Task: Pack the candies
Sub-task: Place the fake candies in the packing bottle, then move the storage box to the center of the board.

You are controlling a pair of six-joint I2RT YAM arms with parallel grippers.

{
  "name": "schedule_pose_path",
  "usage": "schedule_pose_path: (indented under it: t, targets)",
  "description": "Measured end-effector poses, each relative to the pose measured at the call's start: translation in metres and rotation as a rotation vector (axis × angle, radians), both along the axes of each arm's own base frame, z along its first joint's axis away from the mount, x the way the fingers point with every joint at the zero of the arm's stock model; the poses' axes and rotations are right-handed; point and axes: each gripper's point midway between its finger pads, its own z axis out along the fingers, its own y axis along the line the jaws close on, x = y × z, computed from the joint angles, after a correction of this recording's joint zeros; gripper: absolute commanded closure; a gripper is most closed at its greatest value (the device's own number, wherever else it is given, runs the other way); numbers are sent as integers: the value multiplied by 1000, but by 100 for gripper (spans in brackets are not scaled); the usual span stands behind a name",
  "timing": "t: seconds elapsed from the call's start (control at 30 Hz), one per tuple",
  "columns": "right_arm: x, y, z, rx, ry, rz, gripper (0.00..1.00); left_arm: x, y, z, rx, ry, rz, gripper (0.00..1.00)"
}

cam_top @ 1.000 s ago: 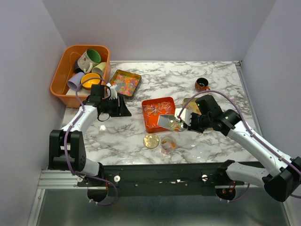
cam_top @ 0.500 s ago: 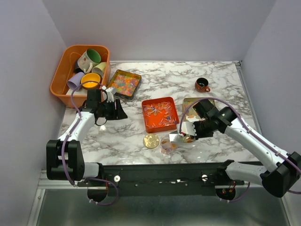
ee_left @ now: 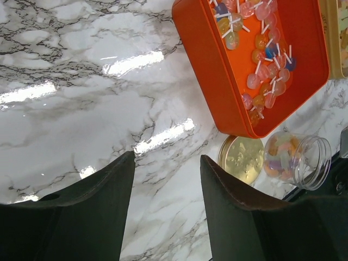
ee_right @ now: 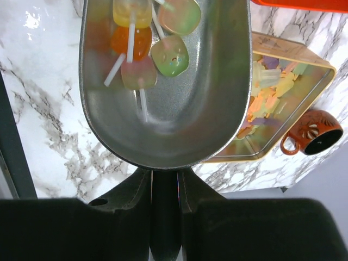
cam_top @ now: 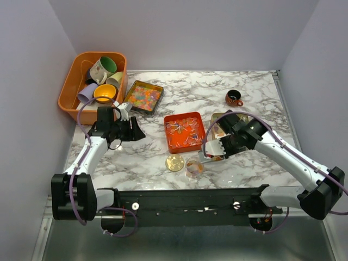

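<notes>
Several candies on white sticks (ee_right: 154,50) lie in a metal scoop (ee_right: 179,109). My right gripper (ee_right: 165,176) is shut on the scoop's handle. From above, the scoop (cam_top: 208,153) hangs just right of a small clear jar (cam_top: 194,167) with candies in it. More stick candies (cam_top: 184,128) fill the orange tray (cam_top: 169,142). My left gripper (cam_top: 136,130) stands open and empty over bare marble, left of the tray. In the left wrist view its jaws (ee_left: 167,157) frame the table, with the tray (ee_left: 217,81) and the jar (ee_left: 296,157) beyond.
A flat gold disc (cam_top: 174,162) lies left of the jar. A gold tin of mixed sweets (cam_top: 144,97) sits at the back left, another tin (ee_right: 277,103) beneath my right arm. A small brown mug (cam_top: 234,98) and an orange bin of mugs (cam_top: 69,87) stand behind.
My right gripper carried the scoop from over the orange tray towards the near edge, to beside the jar. My left gripper drew back to the left and opened slightly.
</notes>
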Motion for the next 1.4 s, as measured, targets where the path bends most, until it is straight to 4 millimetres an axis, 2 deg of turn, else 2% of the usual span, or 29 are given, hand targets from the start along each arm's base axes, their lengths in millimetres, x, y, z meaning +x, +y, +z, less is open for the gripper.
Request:
schedule_pose_path:
  t: [0.37,0.6,0.73,1.0,1.2,1.4]
  targets:
    - [-5,11,1,-120,-47,97,99,1,1,0,-2,-1,8,39]
    - [6,9,10,-199,-112,95,99,15,-2,-16,1,71,11,40]
    - [8,9,16,-219,-132,95,99,18,-15,-24,29,94,-20,41]
    - [7,12,26,-242,-166,104,100,27,-53,-35,95,107,-124,42]
    - [5,9,28,-251,-173,94,99,30,-63,-51,140,143,-152,43]
    - [4,11,34,-136,-188,-79,99,35,-77,-62,174,158,-188,43]
